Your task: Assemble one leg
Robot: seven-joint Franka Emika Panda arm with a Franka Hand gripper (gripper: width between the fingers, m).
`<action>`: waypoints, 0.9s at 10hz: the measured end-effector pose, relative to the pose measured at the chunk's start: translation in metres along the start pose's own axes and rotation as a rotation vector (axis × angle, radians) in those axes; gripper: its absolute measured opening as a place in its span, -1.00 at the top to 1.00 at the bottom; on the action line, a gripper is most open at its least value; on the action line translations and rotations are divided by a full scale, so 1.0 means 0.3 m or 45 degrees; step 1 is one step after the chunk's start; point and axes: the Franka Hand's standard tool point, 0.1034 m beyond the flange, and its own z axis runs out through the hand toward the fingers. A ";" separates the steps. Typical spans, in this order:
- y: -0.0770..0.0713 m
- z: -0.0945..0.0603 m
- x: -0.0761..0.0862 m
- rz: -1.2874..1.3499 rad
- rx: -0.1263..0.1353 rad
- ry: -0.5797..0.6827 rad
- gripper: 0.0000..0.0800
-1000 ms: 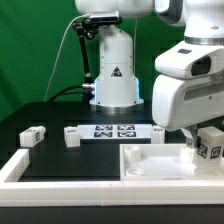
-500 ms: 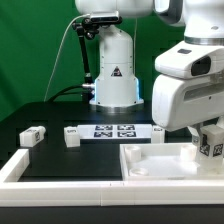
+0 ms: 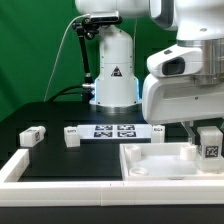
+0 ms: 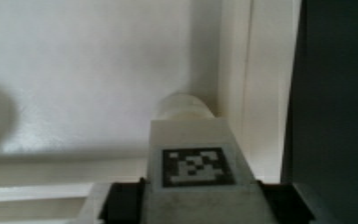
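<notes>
My gripper (image 3: 209,138) is shut on a leg (image 3: 209,146), a small chunky white block with a square tag facing the camera. It holds the leg at the exterior view's right, over the near right corner of the large flat white rimmed piece (image 3: 150,160). In the wrist view the leg (image 4: 194,140) stands out from between the dark fingers (image 4: 133,198), its rounded end close to the white piece's rim (image 4: 238,60). I cannot tell whether the leg touches the piece.
Two more legs (image 3: 32,135) (image 3: 71,136) lie on the black table at the exterior view's left. Another small white part (image 3: 158,131) lies beside the marker board (image 3: 113,130). A white raised border (image 3: 20,166) runs along the front. The robot base (image 3: 114,70) stands behind.
The arm's wrist body has shifted toward the exterior view's left. The held leg has stayed at nearly the same spot, now gripped.
</notes>
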 end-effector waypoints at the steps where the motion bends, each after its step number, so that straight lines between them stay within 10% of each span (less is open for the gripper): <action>1: -0.001 0.000 0.001 0.145 0.011 0.000 0.27; 9: -0.008 0.004 0.005 1.134 0.039 0.016 0.27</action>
